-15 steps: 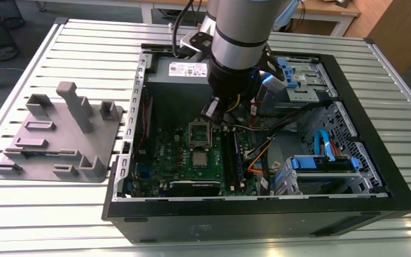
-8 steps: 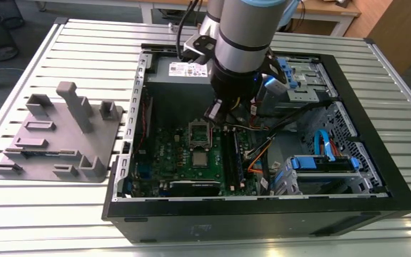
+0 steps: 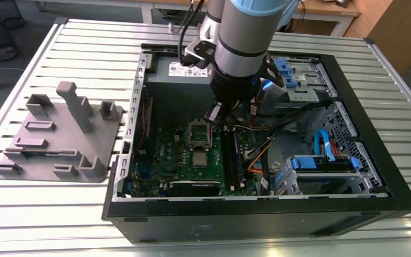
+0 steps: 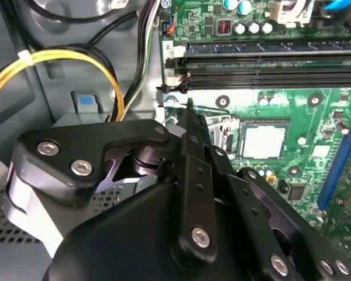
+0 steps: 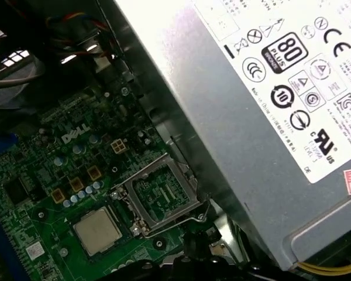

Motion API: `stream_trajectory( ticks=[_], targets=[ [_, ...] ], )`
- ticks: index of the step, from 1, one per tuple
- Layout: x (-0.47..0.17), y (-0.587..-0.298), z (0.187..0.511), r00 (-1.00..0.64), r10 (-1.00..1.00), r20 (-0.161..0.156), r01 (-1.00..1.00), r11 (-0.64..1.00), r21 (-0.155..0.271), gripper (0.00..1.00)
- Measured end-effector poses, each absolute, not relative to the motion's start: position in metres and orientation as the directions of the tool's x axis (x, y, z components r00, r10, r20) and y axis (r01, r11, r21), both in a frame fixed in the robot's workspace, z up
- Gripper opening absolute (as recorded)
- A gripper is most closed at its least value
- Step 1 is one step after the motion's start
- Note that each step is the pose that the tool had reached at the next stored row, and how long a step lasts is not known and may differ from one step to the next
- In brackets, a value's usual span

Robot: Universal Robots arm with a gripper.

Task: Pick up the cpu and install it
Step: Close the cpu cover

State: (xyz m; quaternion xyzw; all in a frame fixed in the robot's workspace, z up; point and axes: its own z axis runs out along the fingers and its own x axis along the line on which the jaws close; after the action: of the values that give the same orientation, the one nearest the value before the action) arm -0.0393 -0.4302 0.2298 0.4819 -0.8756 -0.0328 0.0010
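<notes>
The small square cpu with its pale silvery metal top [image 5: 97,230] lies flat on the green circuit board [image 4: 269,104], just beside the dark metal-rimmed socket frame [image 5: 161,193], which stands open. My black pincer [image 4: 190,114] hangs over the board near that frame, apart from the cpu. It is clenched shut on nothing. The grey metal power supply box [image 5: 222,117] is close by, inside the open black computer case [image 3: 263,219].

black hand [image 4: 188,120] covering part of green circuit board [image 4: 316,111], grey metal power supply box [image 5: 240,117] cut off at edge
</notes>
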Motion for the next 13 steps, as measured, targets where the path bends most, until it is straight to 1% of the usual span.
stream_trajectory(
  ticks=[13],
  targets=[
    [-0.0336, -0.4202, 0.2185, -0.536, -0.844, -0.028, -0.844, 0.534, 0.058, 0.11]
  ],
)
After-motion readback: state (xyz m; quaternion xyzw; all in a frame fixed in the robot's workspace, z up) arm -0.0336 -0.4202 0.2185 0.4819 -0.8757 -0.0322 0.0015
